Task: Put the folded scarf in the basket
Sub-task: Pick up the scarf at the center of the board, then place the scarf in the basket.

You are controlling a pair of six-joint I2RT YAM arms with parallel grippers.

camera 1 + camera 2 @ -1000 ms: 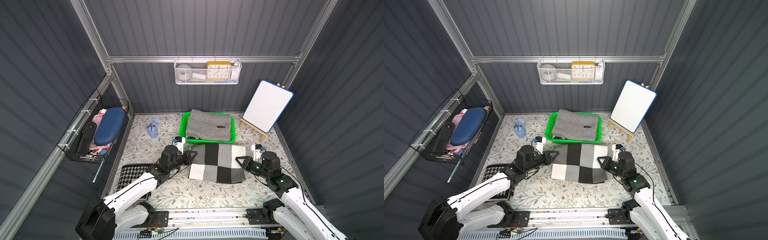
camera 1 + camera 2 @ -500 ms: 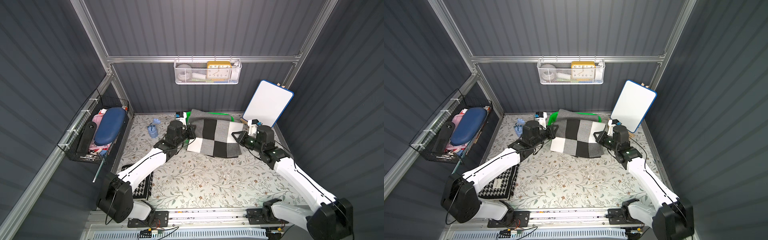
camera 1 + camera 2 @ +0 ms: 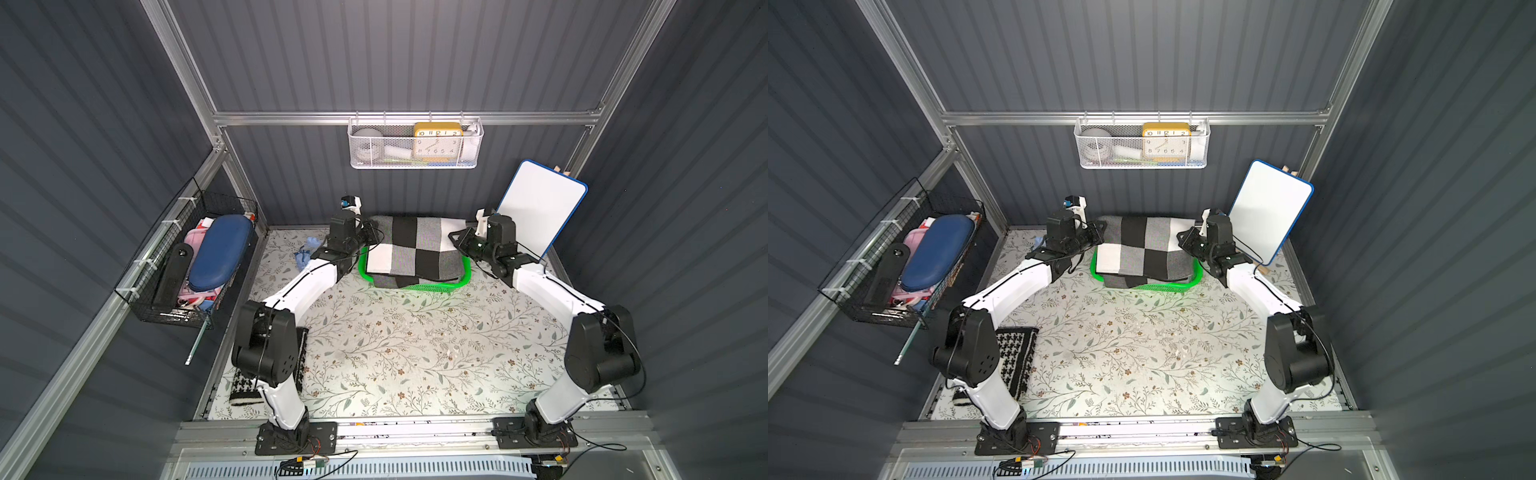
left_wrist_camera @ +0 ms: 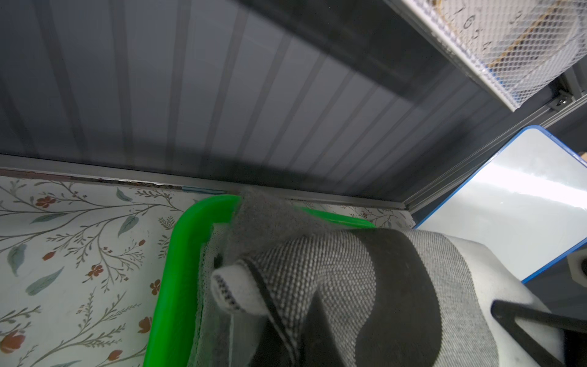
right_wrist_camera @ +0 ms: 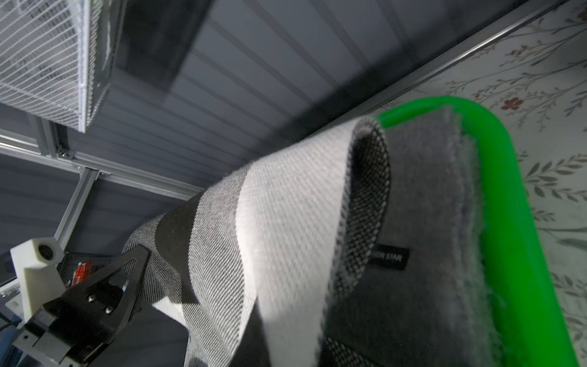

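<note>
1. The folded knit checkered scarf [image 3: 415,249] (black, grey and white blocks) is stretched between the two arms at the back of the floral-print table mat [image 3: 395,353]. It sits right over the bright green plastic basket [image 3: 432,286].
2. The left gripper [image 3: 374,239] is clamped tight on the scarf's left edge. In the left wrist view the checkered scarf [image 4: 317,270] bunches up right at the fingers, with the basket [image 4: 178,254] rim below it.
3. The right gripper [image 3: 455,241] is also pinched closed, on the opposite edge. In the right wrist view the fabric curls over near the basket [image 5: 508,222] rim.
4. In both top views the scarf covers most of the basket, so only the left, right and front parts of the green rim peek out.
5. There's a plain grey folded cloth [image 5: 428,286] with a small black label lying inside the basket, under the scarf. I honestly can't tell if the scarf's lower edge is touching it or hanging just above.
6. Other stuff around:
   - a white board with a blue frame [image 3: 540,208] leaning at the back right, just behind the right arm
   - a white mesh wall basket [image 3: 415,145] with a yellow clock in it
   - a black wire basket [image 3: 187,270] on the left wall
   - a black-and-white houndstooth cloth [image 3: 1017,357] on the mat by the left arm's base
</note>
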